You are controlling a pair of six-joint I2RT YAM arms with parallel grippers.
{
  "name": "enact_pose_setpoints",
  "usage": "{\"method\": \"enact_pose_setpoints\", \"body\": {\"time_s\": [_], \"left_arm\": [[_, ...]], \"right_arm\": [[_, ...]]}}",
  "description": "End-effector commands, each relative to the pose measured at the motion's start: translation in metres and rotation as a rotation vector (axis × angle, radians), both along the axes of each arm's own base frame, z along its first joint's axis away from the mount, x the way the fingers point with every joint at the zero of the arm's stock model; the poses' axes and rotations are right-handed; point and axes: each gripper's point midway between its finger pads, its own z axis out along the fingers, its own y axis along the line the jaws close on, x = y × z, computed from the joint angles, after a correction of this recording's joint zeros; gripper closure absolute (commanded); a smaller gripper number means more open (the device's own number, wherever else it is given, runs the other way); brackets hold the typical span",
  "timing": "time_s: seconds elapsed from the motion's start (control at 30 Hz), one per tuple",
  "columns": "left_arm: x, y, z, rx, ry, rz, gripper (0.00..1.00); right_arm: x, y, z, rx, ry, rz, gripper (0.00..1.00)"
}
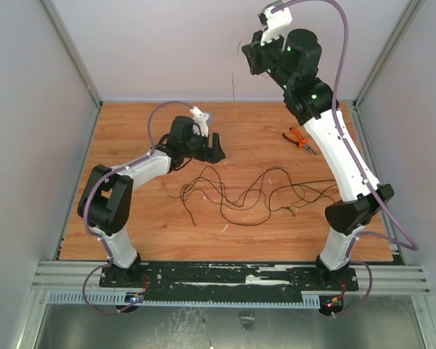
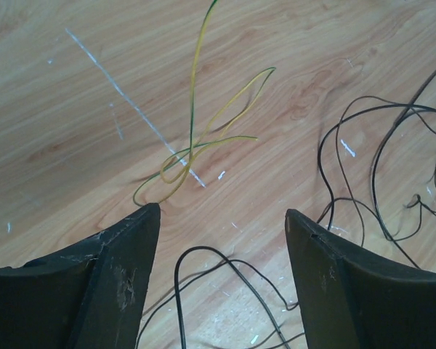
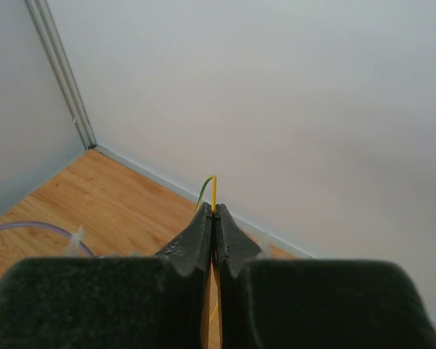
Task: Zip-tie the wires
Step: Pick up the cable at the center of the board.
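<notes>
Pinching a yellow-green wire, the right jaws are clenched; left jaws gape wide above black wires

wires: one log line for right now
right arm: raised, jaws shut on yellow-green wire | left arm: low, jaws open by black wires | pliers: lying on table

Right gripper: two dark fingers pressed flat together, tips pointing up and away.
Yellow-green strand: thin, pinched between the fingertips, a short bent end poking out above them.
Wooden table: low on the left.
Grey walls: fill the background, meeting at a metal corner post.
Purple cable: curved, at lower left edge.
</notes>
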Motion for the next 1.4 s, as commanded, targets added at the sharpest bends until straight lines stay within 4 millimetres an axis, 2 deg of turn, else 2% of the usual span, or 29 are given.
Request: {"method": "enact_pose_setpoints", "body": {"time_s": [0.0,0.07,0.13,0.33,0.67,0.9,1.37], "left_arm": [[0.004,-0.009,0.023,0.029,-0.112,-0.016,0.31],[0.004,-0.012,0.033,0.02,-0.145,-0.023,0.45],[0.007,-0.014,0.038,0.011,-0.161,-0.022,0.5],[0.01,-0.028,0.037,0.002,-0.162,-0.065,0.5],[0.021,-0.049,0.036,0.017,-0.202,-0.087,0.43],[0.032,-0.054,0.023,0.076,-0.209,-0.084,0.4],[0.042,-0.058,-0.002,0.116,-0.201,-0.09,0.4]], "right_arm": [[-0.004,-0.009,0.005,-0.006,-0.008,-0.043,1.0],[-0.003,-0.009,0.005,-0.004,-0.007,-0.043,1.0],[-0.004,-0.008,0.004,-0.003,-0.002,-0.036,1.0],[-0.005,-0.006,0.003,-0.005,0.001,-0.027,1.0],[-0.004,-0.006,0.001,-0.009,0.004,-0.025,1.0],[-0.006,-0.006,-0.001,-0.019,0.007,-0.02,1.0],[-0.008,-0.007,-0.005,-0.023,0.009,-0.016,1.0]]}}
